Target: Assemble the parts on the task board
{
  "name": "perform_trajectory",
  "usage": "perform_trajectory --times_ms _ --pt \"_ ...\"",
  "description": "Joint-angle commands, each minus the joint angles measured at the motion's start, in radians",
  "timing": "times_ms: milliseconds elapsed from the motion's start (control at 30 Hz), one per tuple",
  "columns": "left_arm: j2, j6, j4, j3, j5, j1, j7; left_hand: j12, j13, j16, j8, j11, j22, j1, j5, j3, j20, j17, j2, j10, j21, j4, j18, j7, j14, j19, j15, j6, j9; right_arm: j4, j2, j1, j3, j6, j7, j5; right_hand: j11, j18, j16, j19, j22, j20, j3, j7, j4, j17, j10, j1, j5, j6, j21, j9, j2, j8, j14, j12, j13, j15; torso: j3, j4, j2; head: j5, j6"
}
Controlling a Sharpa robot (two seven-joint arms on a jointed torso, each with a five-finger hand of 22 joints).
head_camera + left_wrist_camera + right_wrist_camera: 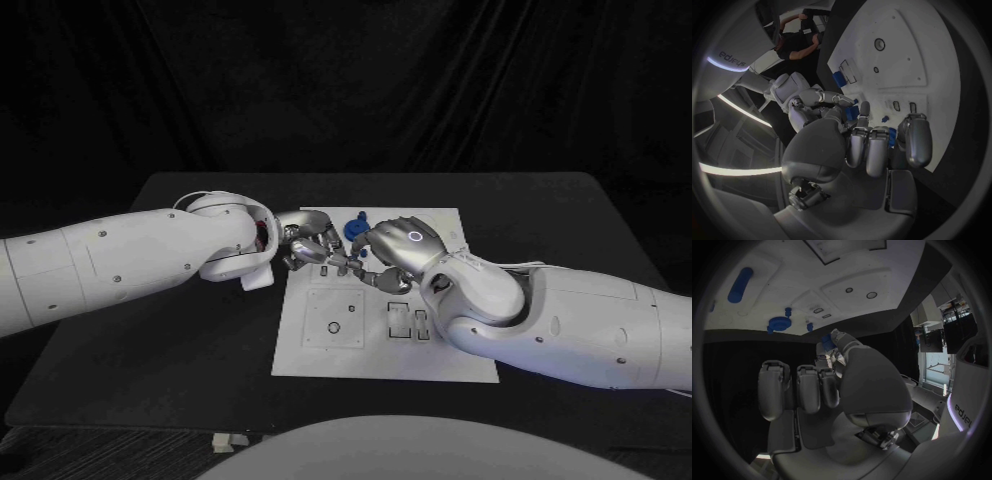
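Observation:
The white task board point(378, 345) lies in the middle of the table. My left hand point(310, 242) and right hand point(392, 248) meet fingertip to fingertip over its far end. In the left wrist view my left hand point(870, 145) has its fingers curled, and a blue part point(892, 137) on the board beyond shows between them. The right hand point(820, 385) has its fingers curled, and its thumb tip lies against a blue part point(826, 342); whether it grips that part is unclear. A round blue part point(356, 228) stands on the board just beyond the hands.
A long blue part point(740, 284), the round part point(777, 322) and a small blue peg point(809, 326) sit on the board's far section. Empty slots and holes point(404, 320) mark the near section. Black table point(159, 340) surrounds the board.

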Motion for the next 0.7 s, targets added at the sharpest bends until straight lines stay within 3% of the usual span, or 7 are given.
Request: perform_trajectory --times_ms 33,333,500,533,700 --pt "0.005 -0.015 -0.001 0.001 0.007 -0.002 -0.006 0.002 0.218 0.003 0.007 -0.007 0.184 -0.002 -0.001 -0.008 -0.006 0.263 0.006 0.055 0.005 0.001 0.007 0.002 0.108 0.000 -0.006 0.005 0.001 -0.003 0.004 -0.002 0.001 0.027 -0.025 -0.038 -0.005 -0.011 0.004 0.057 0.226 -0.001 0.005 0.003 0.000 0.103 0.105 -0.009 -0.006 -0.004 -0.001 0.000 -0.002 -0.004 0.075 0.004 0.263 -0.002 0.0001 -0.0002 0.000 -0.001 0.000" --pt "0.018 -0.015 -0.012 0.001 0.007 -0.003 -0.021 -0.002 0.214 0.003 0.012 -0.007 0.182 -0.002 -0.002 -0.013 -0.008 0.263 0.014 0.050 0.000 0.001 0.008 0.003 0.108 -0.004 -0.007 -0.008 0.003 -0.013 0.013 -0.004 0.001 0.037 -0.030 -0.048 -0.004 -0.011 0.004 0.057 0.226 -0.001 0.005 0.004 0.000 0.103 0.105 -0.009 -0.007 -0.004 -0.001 -0.001 -0.002 -0.005 0.075 0.004 0.263 -0.001 -0.0002 0.0003 0.000 -0.002 0.000" --pt "0.025 -0.006 -0.016 0.001 0.007 -0.004 -0.031 0.000 0.215 0.003 0.035 -0.009 0.182 0.025 0.075 -0.016 -0.010 0.263 0.024 0.052 0.001 -0.002 0.008 0.000 0.108 -0.003 -0.009 -0.022 0.009 -0.015 0.016 -0.004 0.001 0.038 -0.031 -0.049 -0.004 -0.011 0.004 0.056 0.226 -0.001 0.006 0.004 -0.001 0.103 0.105 -0.010 -0.009 -0.005 -0.002 -0.001 -0.003 -0.006 0.075 0.004 0.263 -0.001 0.0000 0.0000 0.000 0.000 0.000" --pt "0.027 -0.004 -0.018 0.001 0.007 -0.005 -0.034 0.000 0.215 0.003 0.043 -0.010 0.183 0.041 0.112 -0.014 -0.011 0.263 0.024 0.052 0.002 -0.004 0.007 -0.001 0.108 -0.002 -0.010 -0.026 0.010 -0.015 0.017 -0.004 0.001 0.038 -0.031 -0.049 -0.004 -0.011 0.004 0.056 0.226 -0.001 0.006 0.004 -0.001 0.103 0.105 -0.010 -0.009 -0.005 -0.002 -0.001 -0.003 -0.006 0.075 0.004 0.263 -0.001 0.0000 0.0000 0.000 0.000 0.000" --pt "0.036 0.007 -0.025 0.001 0.007 -0.007 -0.044 0.002 0.217 0.003 0.060 -0.013 0.183 0.074 0.198 -0.002 -0.013 0.263 0.026 0.054 0.004 -0.004 0.007 -0.003 0.108 0.000 -0.012 -0.032 0.011 -0.016 0.020 -0.004 0.001 0.038 -0.031 -0.049 -0.004 -0.011 0.004 0.057 0.226 0.000 0.007 0.004 -0.001 0.102 0.105 -0.010 -0.010 -0.005 -0.001 -0.001 -0.003 -0.006 0.075 0.004 0.263 -0.001 0.0000 -0.0002 0.000 0.000 0.000"
